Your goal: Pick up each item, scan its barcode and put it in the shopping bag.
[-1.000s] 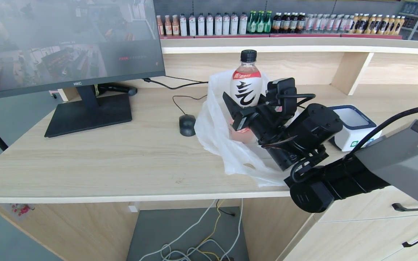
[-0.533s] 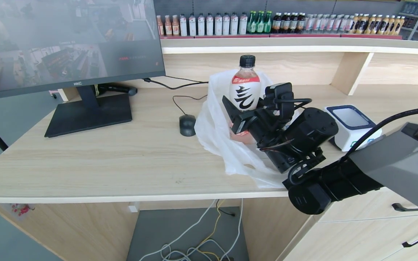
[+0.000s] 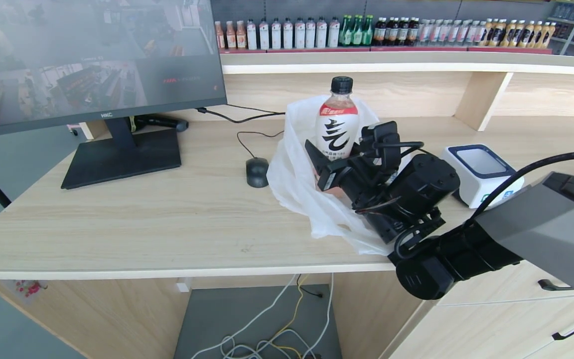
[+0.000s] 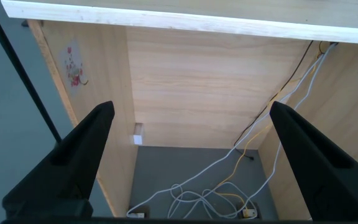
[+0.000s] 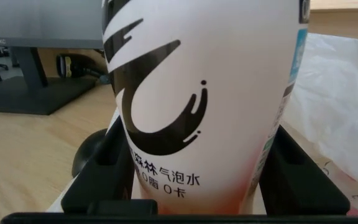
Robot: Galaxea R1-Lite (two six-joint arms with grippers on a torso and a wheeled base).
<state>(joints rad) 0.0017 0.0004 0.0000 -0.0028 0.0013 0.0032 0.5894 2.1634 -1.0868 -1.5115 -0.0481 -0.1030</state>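
Right arm lies angled across the light wooden counter (image 3: 167, 214). Right gripper (image 3: 338, 164) clamps the upright pink plastic bottle (image 3: 337, 124), white-labelled with a black brushstroke mark, inside the white plastic shopping bag (image 3: 294, 184). Left gripper (image 4: 190, 127) spread wide, below counter level.

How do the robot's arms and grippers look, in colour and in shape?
The right arm has round black joint housings and a grey boxy link. A black cable arches beside it, and a small black camera box sits on the wrist. The right gripper and the left gripper have flat black fingers that taper to the tips.
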